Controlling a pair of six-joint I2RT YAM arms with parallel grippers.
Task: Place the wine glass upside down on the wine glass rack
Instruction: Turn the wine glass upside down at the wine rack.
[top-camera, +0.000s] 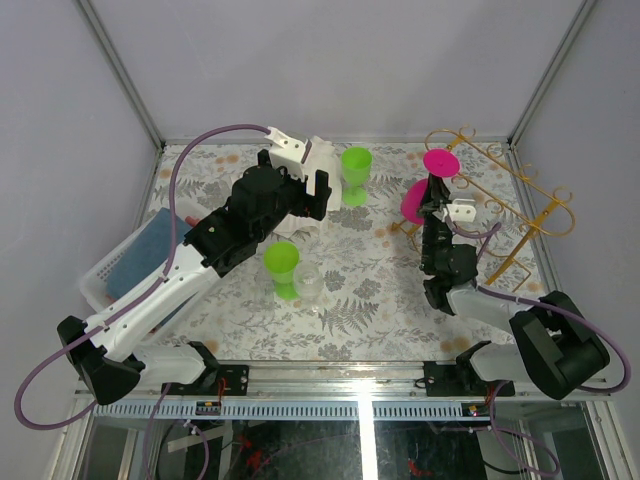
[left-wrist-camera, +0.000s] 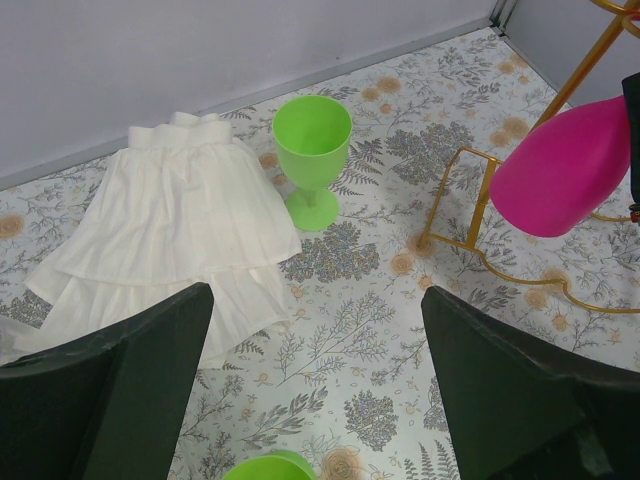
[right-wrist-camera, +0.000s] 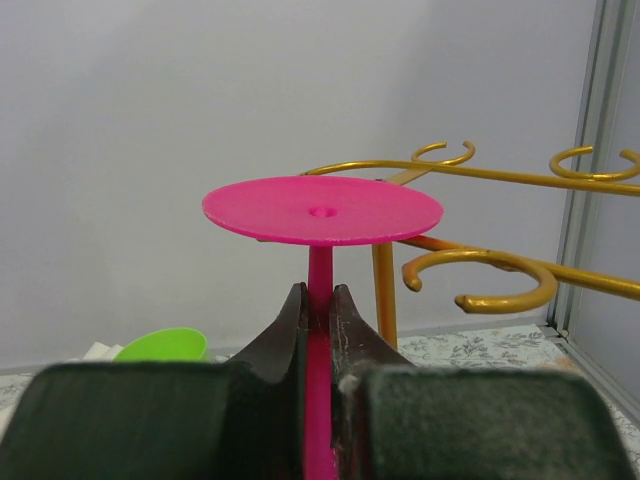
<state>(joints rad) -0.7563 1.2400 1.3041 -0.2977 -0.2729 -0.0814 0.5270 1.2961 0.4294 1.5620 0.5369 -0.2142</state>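
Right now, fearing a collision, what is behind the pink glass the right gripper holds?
Behind the pink wine glass, the gold rack shows curled rails and an upright post. The right gripper covers its base and the glass's bowl.

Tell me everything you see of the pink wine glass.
The pink wine glass looks like opaque magenta plastic: a flat round foot, a thin stem, a rounded bowl. It is upside down, foot on top, bowl hanging below. The right gripper is shut on its stem just under the foot. It is close to the gold wine glass rack, by its curled rail ends; contact with them cannot be told.
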